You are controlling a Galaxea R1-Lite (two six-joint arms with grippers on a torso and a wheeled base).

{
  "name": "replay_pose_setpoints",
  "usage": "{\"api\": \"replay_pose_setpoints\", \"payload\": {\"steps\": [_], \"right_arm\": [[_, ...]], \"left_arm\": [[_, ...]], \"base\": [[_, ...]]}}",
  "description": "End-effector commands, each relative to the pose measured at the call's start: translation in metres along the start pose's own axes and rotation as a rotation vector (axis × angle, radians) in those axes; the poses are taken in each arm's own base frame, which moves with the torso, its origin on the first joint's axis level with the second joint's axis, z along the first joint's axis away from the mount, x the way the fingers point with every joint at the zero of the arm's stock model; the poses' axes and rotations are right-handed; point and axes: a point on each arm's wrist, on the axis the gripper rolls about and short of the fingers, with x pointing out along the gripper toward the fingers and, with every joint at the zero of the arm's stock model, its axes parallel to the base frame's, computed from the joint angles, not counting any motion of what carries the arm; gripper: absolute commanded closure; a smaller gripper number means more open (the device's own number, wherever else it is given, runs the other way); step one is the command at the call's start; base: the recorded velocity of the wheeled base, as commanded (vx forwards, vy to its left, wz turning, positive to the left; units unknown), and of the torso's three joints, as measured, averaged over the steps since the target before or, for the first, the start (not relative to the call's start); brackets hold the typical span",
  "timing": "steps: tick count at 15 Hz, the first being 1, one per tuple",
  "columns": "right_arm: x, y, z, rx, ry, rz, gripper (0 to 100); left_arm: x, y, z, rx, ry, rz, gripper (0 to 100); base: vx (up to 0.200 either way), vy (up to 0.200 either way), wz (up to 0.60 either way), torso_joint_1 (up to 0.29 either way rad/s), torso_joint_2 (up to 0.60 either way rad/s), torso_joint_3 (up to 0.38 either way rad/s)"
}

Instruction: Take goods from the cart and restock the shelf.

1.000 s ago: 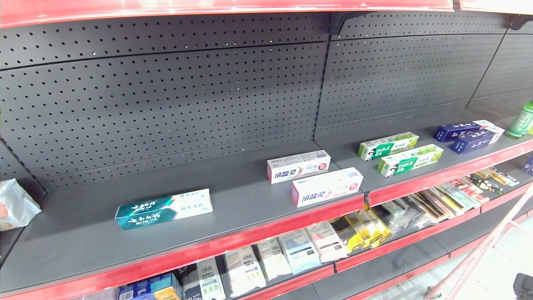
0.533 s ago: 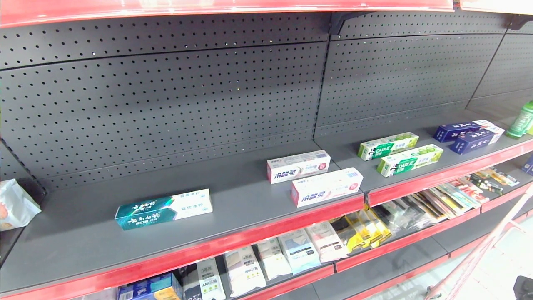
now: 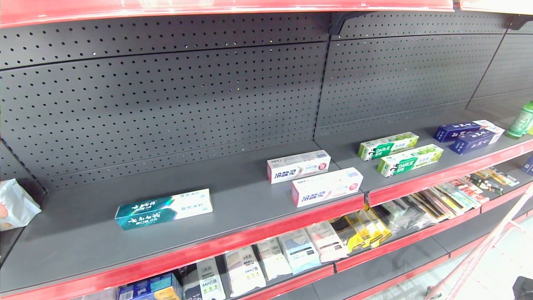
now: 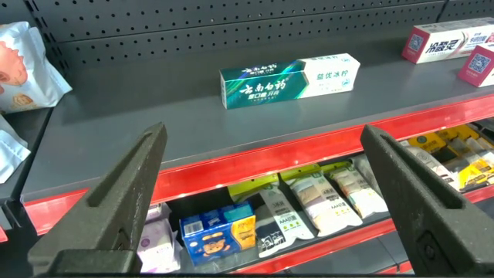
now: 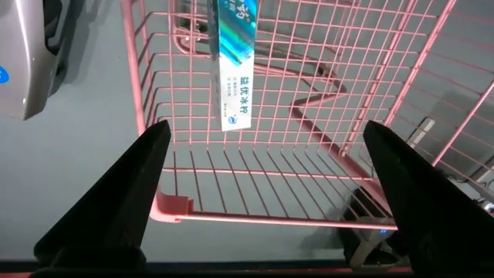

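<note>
right jaws gape empty above the pink wire cart; i'd lower them squarely across the teal-and-white cardboard toothpaste box inside.

On the shelf, a lone toothpaste box lies left of centre, nearer the front edge. Right of it, a rear box lies behind a front box at the front edge. A bag sits at the left end. In the cart is a spare box.
</note>
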Motion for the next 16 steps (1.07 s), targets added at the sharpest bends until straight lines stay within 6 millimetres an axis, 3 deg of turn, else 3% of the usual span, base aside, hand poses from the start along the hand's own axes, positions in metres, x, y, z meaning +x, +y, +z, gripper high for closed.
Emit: {"api": "replay_pose_setpoints", "payload": {"steps": [1, 16], "right_arm": [[0.0000, 0.0019, 0.0000, 0.004, -0.001, 0.004, 0], [0.0001, 0.0019, 0.0000, -0.008, -0.001, 0.001, 0]], "left_arm": [[0.0001, 0.0000, 0.0000, 0.000, 0.001, 0.000, 0], [0.0001, 0.0000, 0.0000, 0.000, 0.001, 0.000, 0]], "base": [[0.000, 0.000, 0.00, 0.000, 0.00, 0.000], [0.000, 0.000, 0.00, -0.021, 0.04, 0.023]]}}
